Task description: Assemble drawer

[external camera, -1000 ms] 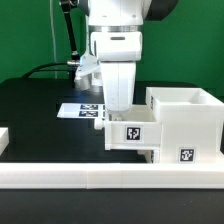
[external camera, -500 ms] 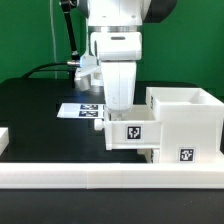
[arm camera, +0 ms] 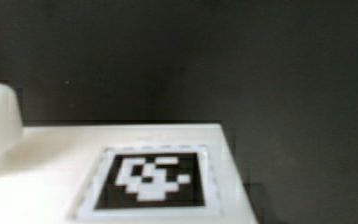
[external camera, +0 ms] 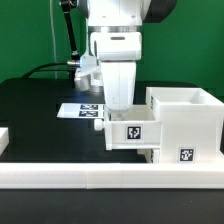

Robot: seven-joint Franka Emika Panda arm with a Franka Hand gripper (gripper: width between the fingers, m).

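Where the white Franka arm descends from the top centre of the exterior view, its two-finger gripper [external camera: 120, 112] reaches down into a small shallow white plastic tray [external camera: 133, 133]; the fingertips are hidden by the tray's front wall, so whether the fingers are spread or pressed together cannot be told. That tray carries a black-and-white square tag [external camera: 133, 131] on its front face and sits at the centre of the frame, partly inserted into the tall cube-like white plastic shell [external camera: 186, 125] occupying the right of the frame. The shell is open at the top and bears a second square tag [external camera: 186, 155] low on its front. Behind the gripper, at centre left, the thin flat white marker board [external camera: 80, 110] lies on the black table [external camera: 35, 110]. A long white border rail [external camera: 100, 178] runs across the lower edge of the frame. The wrist view shows a flat white surface [arm camera: 87, 145] with one blurred square tag [arm camera: 153, 178] against the dark table.
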